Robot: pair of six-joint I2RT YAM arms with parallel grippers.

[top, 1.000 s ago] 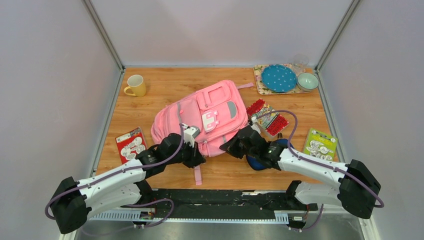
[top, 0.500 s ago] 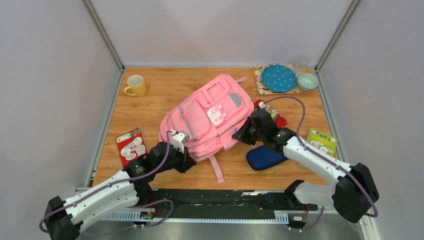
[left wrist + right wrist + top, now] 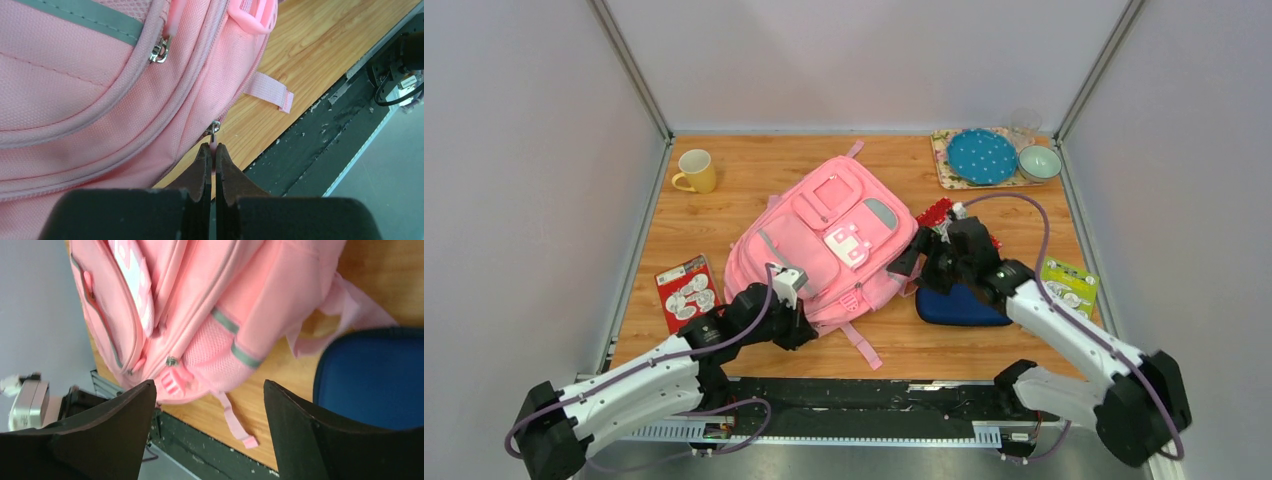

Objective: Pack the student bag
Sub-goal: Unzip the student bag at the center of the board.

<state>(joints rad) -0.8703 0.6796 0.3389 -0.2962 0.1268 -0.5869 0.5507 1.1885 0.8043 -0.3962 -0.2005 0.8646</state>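
The student bag (image 3: 819, 235), a pink backpack with grey strips, lies flat in the middle of the table. At its near edge my left gripper (image 3: 807, 330) is shut on the bag's small pink zipper pull (image 3: 214, 144), which shows pinched between the fingertips (image 3: 205, 157) in the left wrist view. By the bag's right side my right gripper (image 3: 911, 272) stands open, holding nothing. In the right wrist view the bag (image 3: 200, 290) lies beyond those spread fingers (image 3: 135, 410), not touching them.
A navy pouch (image 3: 959, 305) lies under my right arm, a red packet (image 3: 936, 212) behind it, a green packet (image 3: 1069, 283) at right. A red card pack (image 3: 686, 290) and yellow mug (image 3: 696, 171) sit left. A tray (image 3: 946, 170) with dishes is back right. A loose strap (image 3: 864, 345) trails forward.
My right gripper has let go of the bag's right side and opened wide. The bag has dropped back flat and shifted left. My left gripper stays shut on the zipper pull.
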